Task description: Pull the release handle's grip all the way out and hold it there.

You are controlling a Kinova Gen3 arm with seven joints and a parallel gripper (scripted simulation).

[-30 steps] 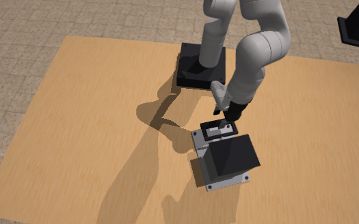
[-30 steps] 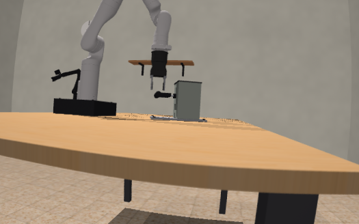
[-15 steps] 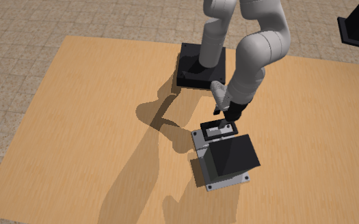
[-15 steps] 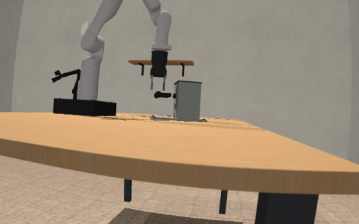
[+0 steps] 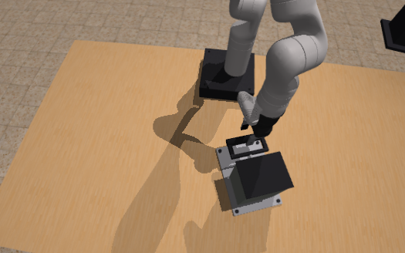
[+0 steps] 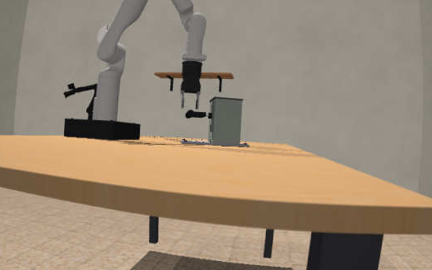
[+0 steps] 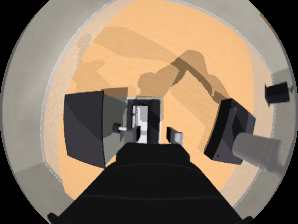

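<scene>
Left to right in the exterior view, places relative to the housing (image 5: 264,173) (image 6: 226,121) (image 7: 84,127).

Base (image 5: 209,90) (image 6: 76,127) (image 7: 215,137): well left of the housing, beyond the grip.

Claw (image 5: 252,139) (image 6: 190,106) (image 7: 153,131): released, fingers wide, pointing down above the grip's outer bar; nothing held.

Grip (image 5: 237,139) (image 6: 189,114) (image 7: 154,115): in front of the housing, on its base side, bar level. Judged unpulled.

Step in hand: lower straight, one finger outside the bar, the other into the opening on the housing side. Clearance looks modest – keep the bar centred. Close firmly at bar height, then draw level away from the housing, no lift or twist; hold against the spring.

Obstacles: housing close beside the inner finger; plate (image 5: 253,204) (image 6: 196,142) (image 7: 143,112) below – avoid going too deep. Travel toward the base looks unobstructed.
</scene>
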